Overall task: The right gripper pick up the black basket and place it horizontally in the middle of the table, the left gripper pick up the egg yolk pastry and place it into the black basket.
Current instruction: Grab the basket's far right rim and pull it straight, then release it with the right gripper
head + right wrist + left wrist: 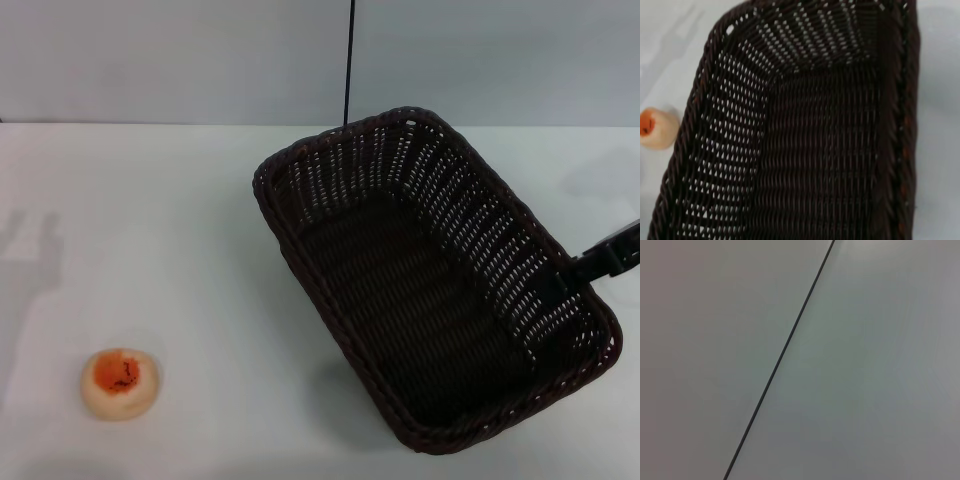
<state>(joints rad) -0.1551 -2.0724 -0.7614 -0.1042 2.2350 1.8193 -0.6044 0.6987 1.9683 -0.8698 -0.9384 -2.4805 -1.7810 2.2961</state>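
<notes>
The black basket [430, 290] sits skewed over the right half of the white table [150, 220], one corner toward the back wall. It rests on the table, with a shadow under its near left side. My right gripper [572, 270] comes in from the right edge and is open at the basket's right long rim. The right wrist view looks down into the empty basket [815, 150]. The egg yolk pastry [120, 383] lies at the front left, orange patch up, apart from the basket; it also shows in the right wrist view [657, 129]. My left gripper is out of view.
A grey wall with a thin dark vertical seam [349, 60] stands behind the table; the left wrist view shows only this wall and seam [785, 350]. Bare tabletop lies between the pastry and the basket.
</notes>
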